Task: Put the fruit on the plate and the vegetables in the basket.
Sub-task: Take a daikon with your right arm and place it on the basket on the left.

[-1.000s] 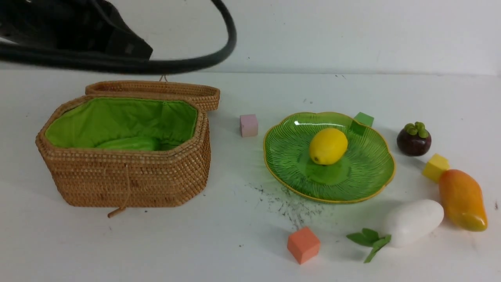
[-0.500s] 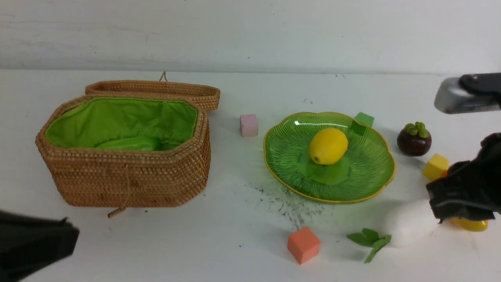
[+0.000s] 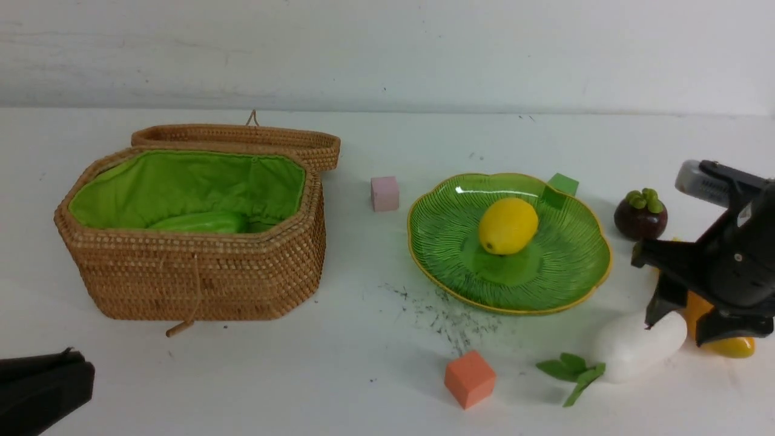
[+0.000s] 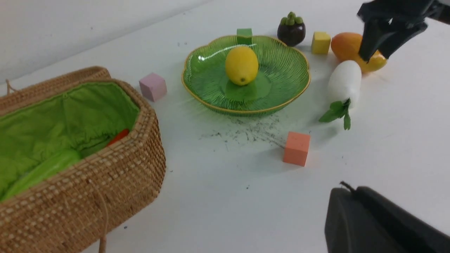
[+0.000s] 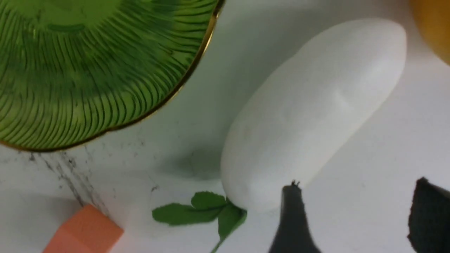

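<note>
The wicker basket point(image 3: 194, 272) stands open at the left with the green cucumber point(image 3: 200, 222) inside; the left wrist view also shows the orange carrot point(image 4: 117, 136) in it. The lemon point(image 3: 507, 225) lies on the green plate point(image 3: 563, 266). The mangosteen point(image 3: 640, 215) sits right of the plate. The white radish point(image 3: 636, 345) and the mango point(image 3: 729, 346) lie side by side at the front right. My right gripper point(image 3: 677, 330) hangs open and empty just over where they meet, one finger point(image 5: 291, 211) by the radish point(image 5: 313, 112). My left gripper point(image 4: 346, 191) is shut and empty, high at the front left.
Small cubes lie about: pink point(image 3: 385, 194) between basket and plate, green point(image 3: 562, 183) behind the plate, yellow point(image 4: 320, 43) by the mango, orange point(image 3: 469, 378) in front. The basket's lid point(image 3: 242, 139) hangs behind it. Dark scuff marks point(image 3: 448, 315) are in front of the plate.
The left arm left the space above the basket and moved to the front left corner. The right arm came in from the right, lowered over the radish and mango, and its jaws widened.
</note>
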`<state>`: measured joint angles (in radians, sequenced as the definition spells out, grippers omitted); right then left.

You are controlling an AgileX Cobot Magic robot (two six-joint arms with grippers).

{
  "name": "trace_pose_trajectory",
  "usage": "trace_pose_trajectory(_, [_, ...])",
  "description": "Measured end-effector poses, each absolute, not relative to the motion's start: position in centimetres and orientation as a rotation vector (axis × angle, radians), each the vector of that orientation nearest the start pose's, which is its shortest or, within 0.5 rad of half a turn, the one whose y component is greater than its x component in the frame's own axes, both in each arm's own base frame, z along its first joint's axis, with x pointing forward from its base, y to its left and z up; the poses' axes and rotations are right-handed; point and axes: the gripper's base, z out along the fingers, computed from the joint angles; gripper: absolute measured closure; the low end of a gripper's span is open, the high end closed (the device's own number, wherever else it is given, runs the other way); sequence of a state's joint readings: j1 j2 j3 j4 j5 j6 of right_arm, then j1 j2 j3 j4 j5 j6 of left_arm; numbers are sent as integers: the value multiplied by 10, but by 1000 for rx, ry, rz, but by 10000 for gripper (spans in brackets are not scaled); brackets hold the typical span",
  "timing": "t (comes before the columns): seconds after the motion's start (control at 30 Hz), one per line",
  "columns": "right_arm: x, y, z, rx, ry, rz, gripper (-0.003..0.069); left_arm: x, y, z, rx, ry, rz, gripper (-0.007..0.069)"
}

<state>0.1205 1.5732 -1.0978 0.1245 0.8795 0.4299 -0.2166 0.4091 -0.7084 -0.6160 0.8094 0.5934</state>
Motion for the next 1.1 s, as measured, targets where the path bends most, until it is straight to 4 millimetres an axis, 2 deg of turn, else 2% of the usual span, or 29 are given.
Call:
trace_pose_trajectory(0.07, [308, 45, 239, 542, 2815, 267, 153, 49, -51, 361, 624, 1761, -474, 638])
trace_pose_trajectory(0.1, [313, 45, 231, 573, 2809, 266, 97, 48, -52, 363, 624, 1742, -499, 638])
trace_pose_trajectory(0.23, [323, 46, 213, 631, 2814, 262, 41, 47, -55, 365, 627, 1718, -534, 638])
trace_pose_trajectory(0.4, [330, 47, 194, 670, 2838, 256, 47, 47, -55, 366, 625, 1716, -541, 638])
trace_pose_trajectory(0.57, [335, 48, 177, 707, 2874, 255, 91, 47, -55, 365, 626, 1716, -542, 638])
trace_pose_trajectory(0.73, [336, 49, 174, 709, 2883, 264, 122, 46, -55, 365, 634, 1721, -544, 638])
trace_pose_trajectory(0.97, [331, 50, 176, 577, 2959, 253, 122, 45, -56, 363, 656, 1740, -555, 638])
trace_pose_trajectory(1.03, [322, 52, 183, 522, 3021, 249, 122, 44, -56, 362, 659, 1744, -558, 638])
trace_pose_trajectory(1.1, [312, 61, 201, 444, 3033, 271, 122, 45, -56, 363, 647, 1745, -558, 638])
